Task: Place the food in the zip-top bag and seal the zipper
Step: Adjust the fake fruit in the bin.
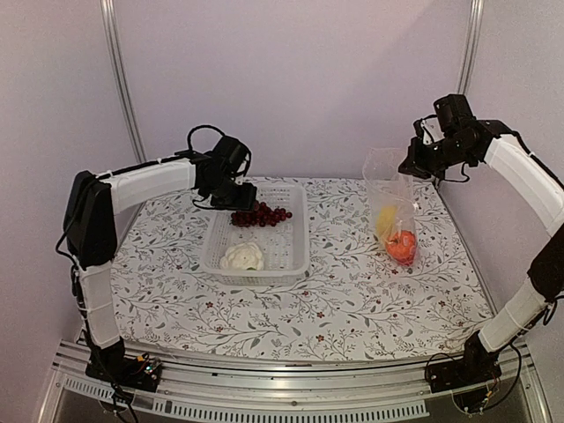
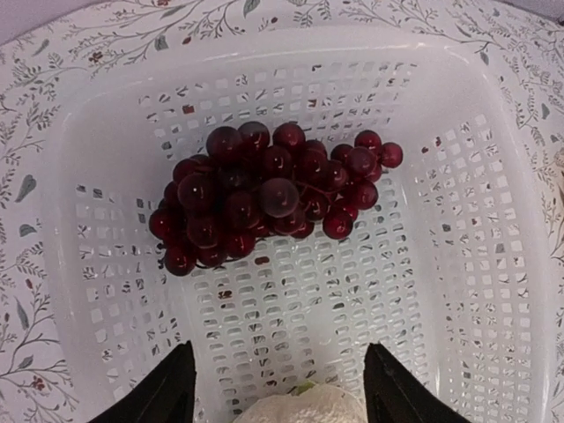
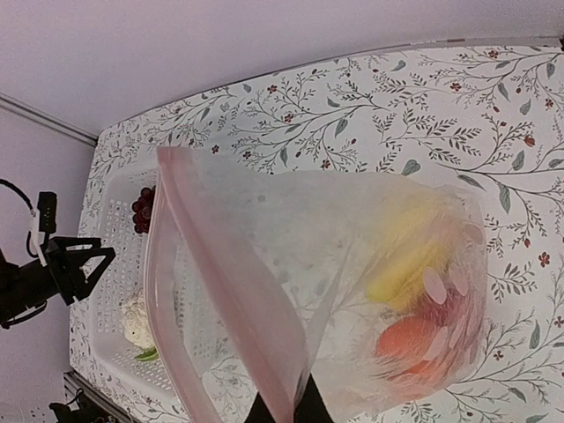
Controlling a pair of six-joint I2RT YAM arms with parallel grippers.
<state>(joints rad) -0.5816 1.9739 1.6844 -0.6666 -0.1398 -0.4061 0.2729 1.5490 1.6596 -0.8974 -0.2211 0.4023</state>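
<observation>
The clear zip-top bag [image 1: 392, 198] hangs upright at the right, holding yellow pieces [image 1: 386, 220] and orange and red food [image 1: 402, 248]. My right gripper [image 1: 416, 163] is shut on the bag's mouth edge; in the right wrist view the pinkish zipper strip [image 3: 225, 282] stands open above my gripper [image 3: 289, 412]. My left gripper [image 1: 236, 201] is open over the white basket [image 1: 295, 256], just in front of the dark purple grape bunch [image 1: 259, 215]. The left wrist view shows the grapes [image 2: 264, 194] ahead of my open gripper [image 2: 278, 388] and the cauliflower [image 2: 300, 410] between its fingertips. The cauliflower [image 1: 241, 256] lies at the basket's front.
The floral tablecloth [image 1: 326, 308] covers the table. Metal frame posts [image 1: 123, 88] stand at the back left and back right. A metal rail [image 1: 291, 388] runs along the near edge.
</observation>
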